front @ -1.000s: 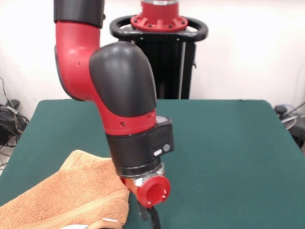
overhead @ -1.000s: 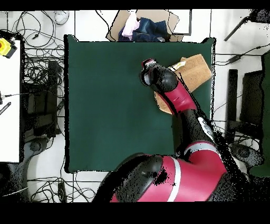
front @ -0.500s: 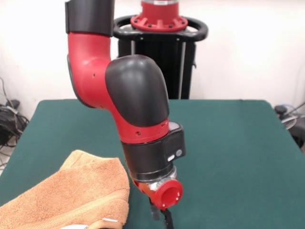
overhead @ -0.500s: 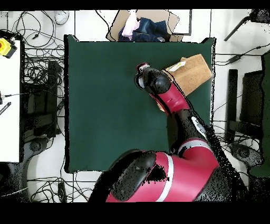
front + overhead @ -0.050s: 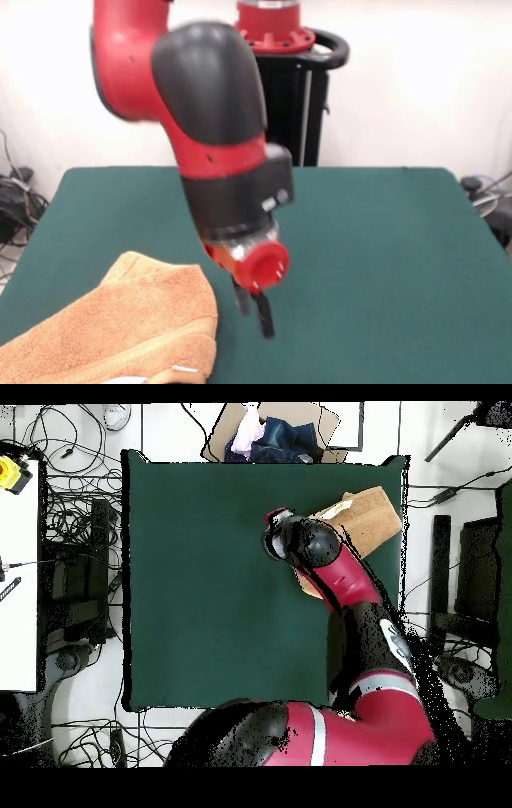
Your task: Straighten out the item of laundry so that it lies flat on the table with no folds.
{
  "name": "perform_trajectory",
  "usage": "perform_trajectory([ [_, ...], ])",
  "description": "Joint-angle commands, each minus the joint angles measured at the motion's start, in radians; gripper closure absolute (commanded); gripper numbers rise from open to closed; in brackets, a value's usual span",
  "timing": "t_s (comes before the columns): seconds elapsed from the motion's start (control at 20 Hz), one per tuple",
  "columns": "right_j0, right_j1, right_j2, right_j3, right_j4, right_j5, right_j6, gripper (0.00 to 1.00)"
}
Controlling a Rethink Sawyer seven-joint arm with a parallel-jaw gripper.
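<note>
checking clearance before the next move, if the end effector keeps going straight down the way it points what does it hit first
Most likely the bare green table. The end effector points down just beside the towel, apparently clear of its edge, though depth there is hard to judge.

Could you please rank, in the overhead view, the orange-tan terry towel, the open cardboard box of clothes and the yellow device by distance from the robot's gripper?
1. The orange-tan terry towel, just right of the gripper near the dark green table's right edge.
2. The open cardboard box of clothes, beyond the table's top edge.
3. The yellow device, far left, off the table.
</note>
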Motion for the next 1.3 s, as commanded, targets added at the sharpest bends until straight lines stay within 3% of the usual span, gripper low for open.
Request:
perform_trajectory([
  [0.05, -0.037, -0.093, -0.07, 0.146, -0.047, 0.102, 0.135, 0.0],
  [0.25, -0.06, -0.09, -0.058, 0.16, -0.057, 0.072, 0.113, 0.0],
  [0.65, -0.113, 0.007, 0.038, 0.138, -0.067, -0.084, 0.099, 0.0],
  [1.3, -0.01, 0.098, 0.002, 0.013, 0.005, -0.111, 0.212, 0.0],
])
